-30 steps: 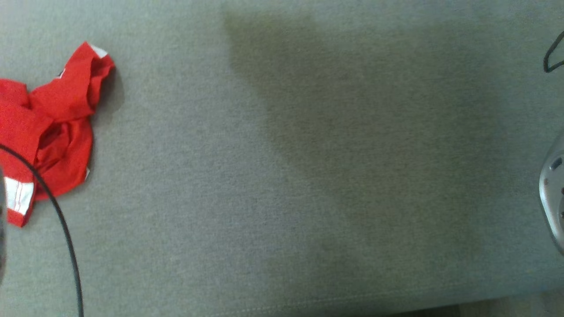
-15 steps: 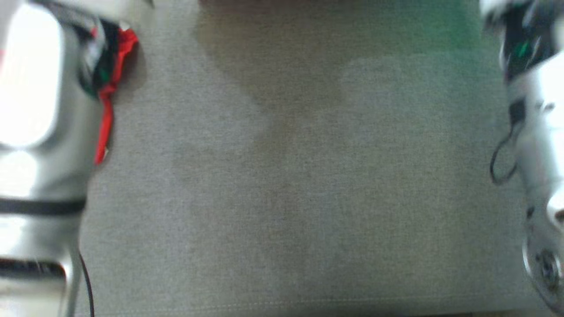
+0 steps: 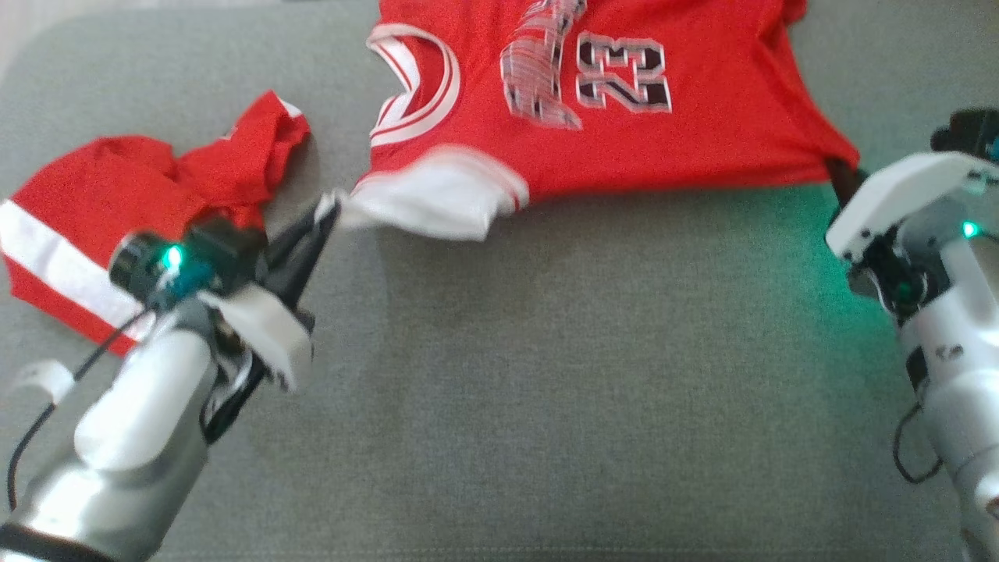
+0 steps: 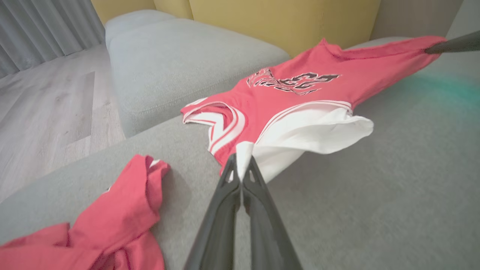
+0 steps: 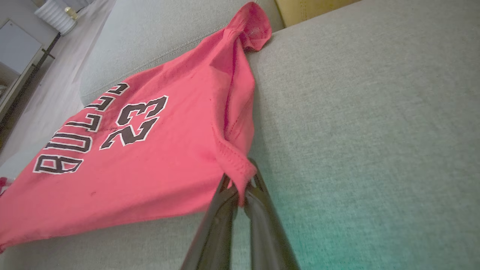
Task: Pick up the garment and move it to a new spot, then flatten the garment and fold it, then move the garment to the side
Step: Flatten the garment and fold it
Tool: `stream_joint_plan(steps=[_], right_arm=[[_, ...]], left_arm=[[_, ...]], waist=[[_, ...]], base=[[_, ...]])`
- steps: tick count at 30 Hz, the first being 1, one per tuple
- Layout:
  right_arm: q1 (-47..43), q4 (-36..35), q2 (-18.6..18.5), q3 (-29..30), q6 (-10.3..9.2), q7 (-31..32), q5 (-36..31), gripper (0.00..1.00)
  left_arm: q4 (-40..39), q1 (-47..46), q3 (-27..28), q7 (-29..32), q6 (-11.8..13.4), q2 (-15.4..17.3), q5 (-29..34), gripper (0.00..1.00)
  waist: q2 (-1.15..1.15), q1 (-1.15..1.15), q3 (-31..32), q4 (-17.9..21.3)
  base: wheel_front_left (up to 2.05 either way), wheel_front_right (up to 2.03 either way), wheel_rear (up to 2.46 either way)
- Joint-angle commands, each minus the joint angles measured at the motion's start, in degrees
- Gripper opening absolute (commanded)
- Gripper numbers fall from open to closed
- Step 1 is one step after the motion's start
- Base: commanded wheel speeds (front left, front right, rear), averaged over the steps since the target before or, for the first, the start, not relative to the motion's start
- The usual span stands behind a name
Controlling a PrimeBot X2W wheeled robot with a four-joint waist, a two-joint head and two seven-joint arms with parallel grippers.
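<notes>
The jersey [image 3: 624,117] is red with a black, white-edged 23 and lettering across the chest, white stripes round the neck and a white sleeve. You see it spread across the top centre of the head view, on the grey sofa [image 3: 546,390], pulled taut from left to right.

Your left end effector [image 3: 326,211] is pressed together on the edge of the white sleeve. In the left wrist view its end effector [image 4: 240,167] grips a fold of white cloth, and the sleeve billows clear of the cushion beyond it. Your right end effector [image 3: 839,176] is pinched on a red hem corner at the right edge of the jersey. The right wrist view shows its end effector [image 5: 240,189] clamping that seam.

A crumpled red cloth [image 3: 140,203] with a white band lies at the left of the head view, apart from the jersey.

A second ago the head view held that cloth at its left edge and plain cushion beside it. Now the jersey and both arms are in frame. The whole picture has shifted, so the camera moved.
</notes>
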State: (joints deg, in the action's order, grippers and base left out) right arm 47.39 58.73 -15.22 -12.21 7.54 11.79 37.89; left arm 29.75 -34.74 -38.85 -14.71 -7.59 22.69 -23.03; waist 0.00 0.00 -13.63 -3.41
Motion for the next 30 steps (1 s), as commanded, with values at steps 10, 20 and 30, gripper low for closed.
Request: stream_joint_plan(steps=[10,20,30], right_arm=[[-7.0,-2.5,-4.3,-4.8,-0.05,5.6,3.3,0.00],[-12.5,-6.8,-10.4,-11.6,-0.05,11.9,2.8,0.00],[-17.3,-13.2,-15.8,-16.1,-0.05,20.4,6.6,0.00]], left_arm=[[-4.5,2.8,-11.1,1.4,0.1,10.4,-10.1,0.00],[-10.9,4.5,-18.4,2.6,0.1,14.7,-18.0,0.00],[-17.8,5.8,-24.4,6.0,0.1,19.6,-24.5,0.00]], waist=[[0.00,0.00,6.5,-1.7],[0.00,0.00,8.6,-1.6],[0.00,0.00,11.1,-1.1]], base=[[0.00,0.00,0.00],[0.00,0.00,0.00],[0.00,0.00,0.00]])
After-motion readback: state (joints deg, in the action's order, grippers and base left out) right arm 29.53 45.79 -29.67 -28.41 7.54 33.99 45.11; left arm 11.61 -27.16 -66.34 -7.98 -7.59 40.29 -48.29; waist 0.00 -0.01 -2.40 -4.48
